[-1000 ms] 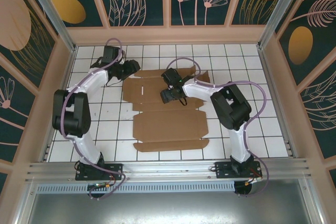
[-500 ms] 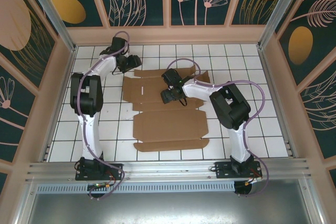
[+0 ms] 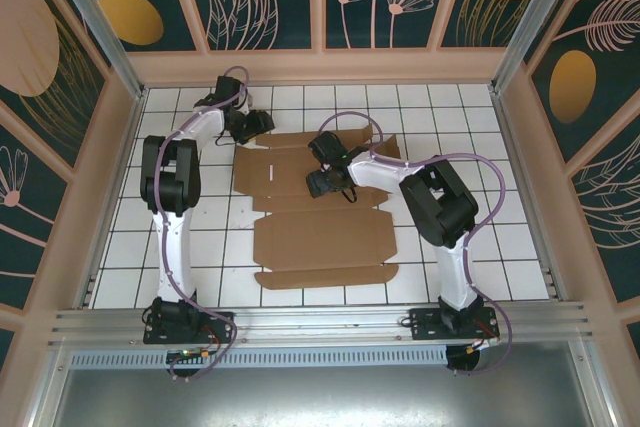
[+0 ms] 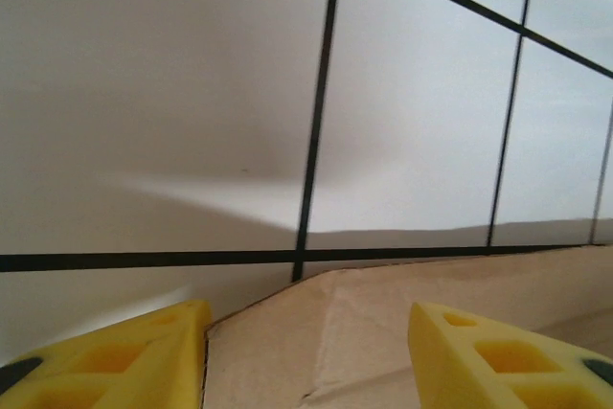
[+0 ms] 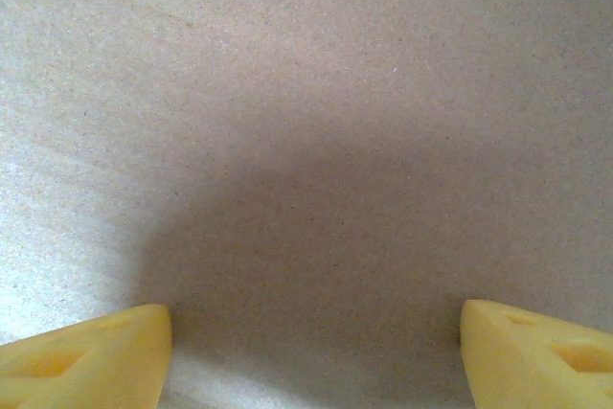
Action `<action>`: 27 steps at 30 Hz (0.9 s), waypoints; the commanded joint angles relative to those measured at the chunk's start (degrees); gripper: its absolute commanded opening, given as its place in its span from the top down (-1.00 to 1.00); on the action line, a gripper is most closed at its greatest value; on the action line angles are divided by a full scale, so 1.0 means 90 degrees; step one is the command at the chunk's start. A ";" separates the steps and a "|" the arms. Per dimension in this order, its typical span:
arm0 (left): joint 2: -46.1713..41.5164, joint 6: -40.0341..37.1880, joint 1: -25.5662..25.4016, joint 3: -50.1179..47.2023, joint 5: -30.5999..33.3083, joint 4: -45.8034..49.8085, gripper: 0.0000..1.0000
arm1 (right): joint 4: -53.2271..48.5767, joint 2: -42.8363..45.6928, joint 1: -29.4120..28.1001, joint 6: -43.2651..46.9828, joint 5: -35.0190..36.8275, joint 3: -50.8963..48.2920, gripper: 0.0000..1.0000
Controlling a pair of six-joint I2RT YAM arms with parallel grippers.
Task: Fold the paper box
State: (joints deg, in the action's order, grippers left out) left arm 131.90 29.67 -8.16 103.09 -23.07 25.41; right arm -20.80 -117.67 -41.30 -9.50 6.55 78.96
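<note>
Swinging inward from nine o'clock, the left gripper (image 4: 306, 321) is now hanging half open and empty over the eleven-o'clock corner of the paper box (image 3: 320, 237), which is lying flat at the table centre. It should be sliding one finger under that far flap and lifting along the crease, while the right gripper (image 5: 316, 318), wide open and empty, is pinning the panel. The right arm is staying unmoved.

The paper box (image 3: 322, 239) is a plain brown die-cut cardboard sheet. It lies unfolded and flat mid-table (image 3: 520, 247), with creases running across it, flaps along its edges and a narrow slot in its far-left panel.
</note>
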 commanded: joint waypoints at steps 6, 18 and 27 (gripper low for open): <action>-0.0381 0.0571 -0.0034 -0.0541 -0.1119 -0.0842 -0.08 | -0.0314 -0.0393 0.0020 -0.0065 -0.0117 -0.0285 -0.56; 0.0141 0.0871 -0.0579 -0.0275 -0.1160 -0.0930 -0.02 | -0.0463 -0.0583 0.0031 -0.0029 -0.0034 -0.0209 -0.55; -0.1625 0.0715 -0.0004 -0.1116 -0.0967 -0.1259 -0.07 | -0.0497 -0.0558 0.0059 0.0023 -0.0082 -0.0231 -0.55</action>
State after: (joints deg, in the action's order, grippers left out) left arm 127.68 36.51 -11.73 96.60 -32.08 16.51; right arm -20.82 -117.80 -41.19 -9.45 6.59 79.02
